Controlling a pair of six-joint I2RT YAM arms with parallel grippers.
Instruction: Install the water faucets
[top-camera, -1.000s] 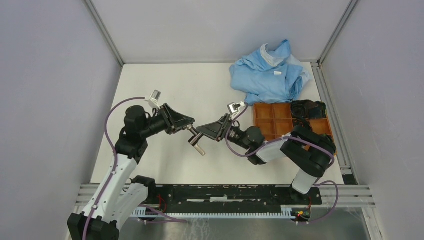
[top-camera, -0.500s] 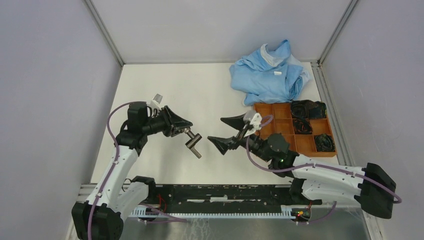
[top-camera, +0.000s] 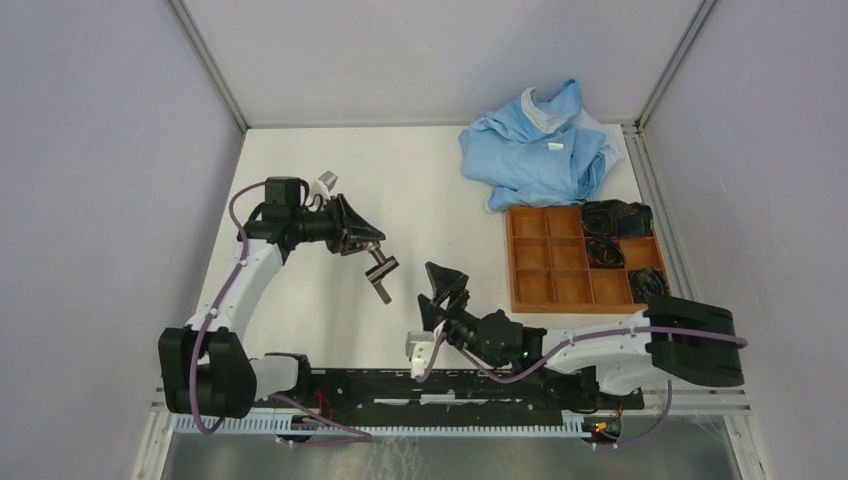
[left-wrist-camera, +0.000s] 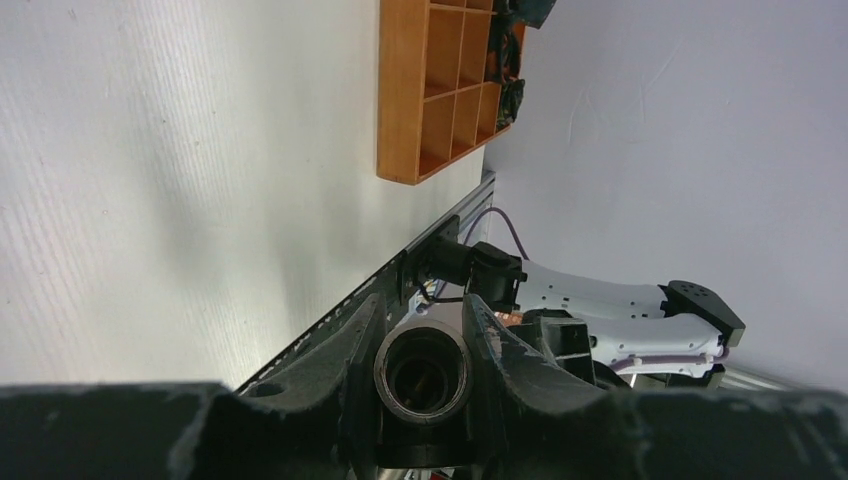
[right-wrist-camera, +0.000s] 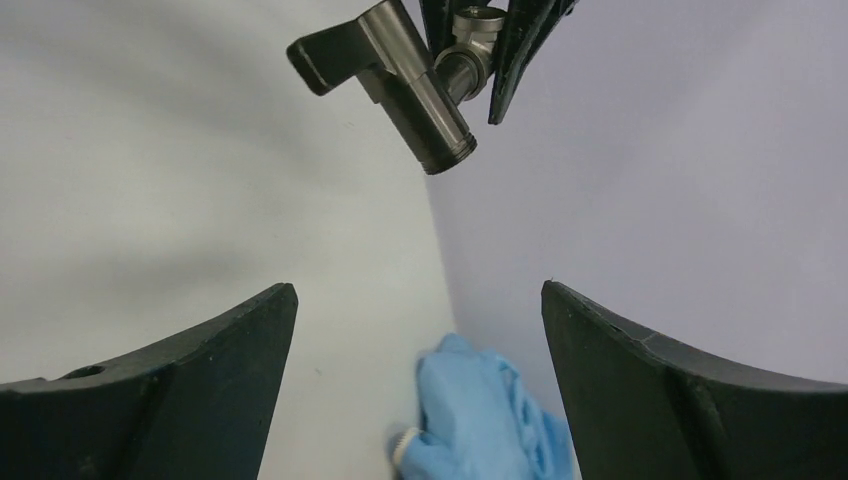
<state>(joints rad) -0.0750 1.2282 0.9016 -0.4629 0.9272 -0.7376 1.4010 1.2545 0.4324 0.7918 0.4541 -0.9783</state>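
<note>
Top view. Left claw (top-camera: 372, 250), left of centre, is clamped on a dark grey T-shaped metal faucet fitting (top-camera: 382, 277), which sticks out toward the lower right over the white tabletop (top-camera: 420, 190). Right claw (top-camera: 434, 292), lower centre, has its fingers spread wide and empty, near the fitting but apart from it. Crumpled blue cloth (top-camera: 535, 145) upper right. Orange compartment tray (top-camera: 545, 262) at right, with dark coiled items in its right-hand cells.

Left wrist view. A round open pipe end is pinched between two black fingers, bottom centre. Tray at top, the other arm lower right.

Right wrist view. Fitting top centre, tilted, flat handle pointing left. A shorter stubby metal piece (right-wrist-camera: 472, 45) joins it between the left claw's fingertips. This claw's own fingers are wide apart at the bottom corners. Blue cloth bottom centre.
</note>
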